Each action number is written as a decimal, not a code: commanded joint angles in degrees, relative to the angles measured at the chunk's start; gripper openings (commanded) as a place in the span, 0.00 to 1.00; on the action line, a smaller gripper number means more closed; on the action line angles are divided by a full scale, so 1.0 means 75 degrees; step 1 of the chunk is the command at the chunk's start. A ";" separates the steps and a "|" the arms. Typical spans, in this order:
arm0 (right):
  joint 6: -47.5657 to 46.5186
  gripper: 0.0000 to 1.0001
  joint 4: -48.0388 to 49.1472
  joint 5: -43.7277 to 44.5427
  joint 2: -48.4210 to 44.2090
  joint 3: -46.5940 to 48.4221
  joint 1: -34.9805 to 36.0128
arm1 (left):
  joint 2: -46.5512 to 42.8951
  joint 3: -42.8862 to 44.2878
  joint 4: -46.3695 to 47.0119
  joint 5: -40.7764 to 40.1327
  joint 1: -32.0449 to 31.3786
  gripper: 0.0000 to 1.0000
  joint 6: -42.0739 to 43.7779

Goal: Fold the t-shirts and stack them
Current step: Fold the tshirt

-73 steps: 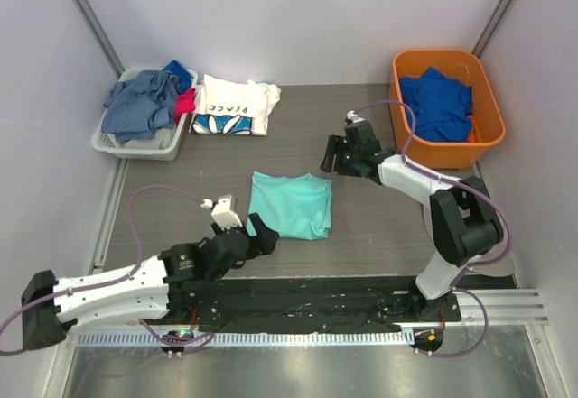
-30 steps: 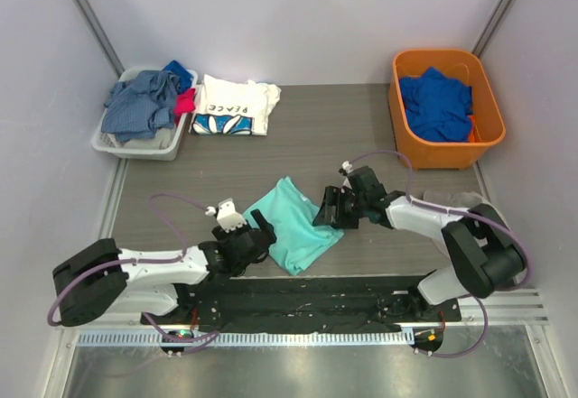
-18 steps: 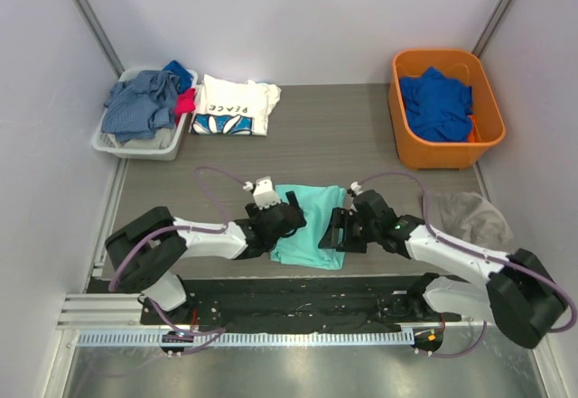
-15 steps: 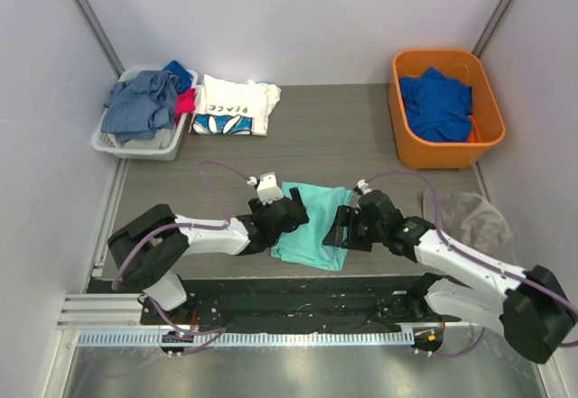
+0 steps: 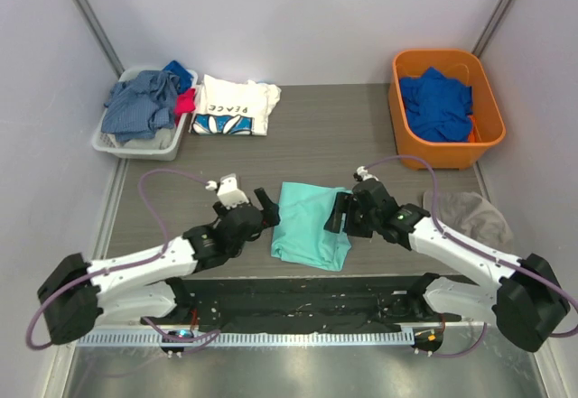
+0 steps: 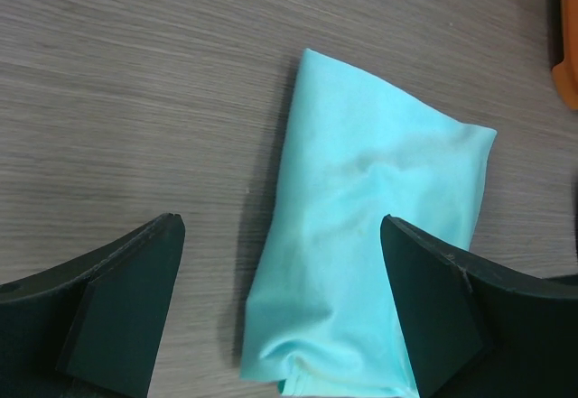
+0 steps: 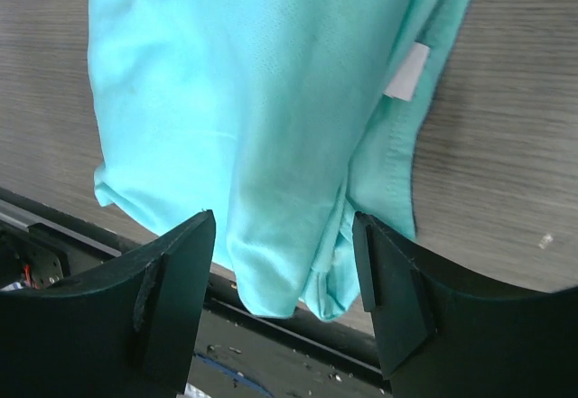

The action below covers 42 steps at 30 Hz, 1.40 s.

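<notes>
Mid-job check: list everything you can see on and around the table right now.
mint-teal t-shirt: one, mint-teal, folded, near centre of the table
white PEACE t-shirt: one, white with blue print, folded, far left
grey basket: one, light grey, far-left corner
grey-blue clothes: a heap, with blue and pink pieces, in the grey basket
orange basket: one, orange, far right
royal blue garment: one, blue, in the orange basket
grey cloth: one, grey, near right edge
table: one, dark wood grain
left gripper: black, open, left of the mint-teal t-shirt
right gripper: black, open, over its right edge
</notes>
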 commanded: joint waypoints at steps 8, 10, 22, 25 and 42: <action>-0.0148 0.70 0.1536 -0.1334 0.0046 0.0709 0.0064 | -0.2596 -0.0635 -0.2081 -0.0769 0.0029 0.96 -0.0490; -0.0020 0.70 0.1935 -0.1849 0.0080 0.0452 0.0075 | -0.2643 -0.0682 -0.2093 -0.0769 0.0029 0.95 -0.0526; 0.0204 0.70 0.3039 -0.2192 0.1276 -0.0733 0.0075 | -0.2573 -0.0870 -0.2070 -0.0605 0.0029 0.96 -0.0737; 0.0052 0.70 0.2149 -0.1747 0.0960 -0.0674 0.0064 | -0.2737 -0.0905 -0.2152 -0.0628 0.0029 0.96 -0.0737; -0.0043 0.72 -0.0759 0.0796 -0.1022 -0.0310 0.0064 | -0.2281 -0.0824 -0.1555 -0.0348 0.0029 0.96 -0.0387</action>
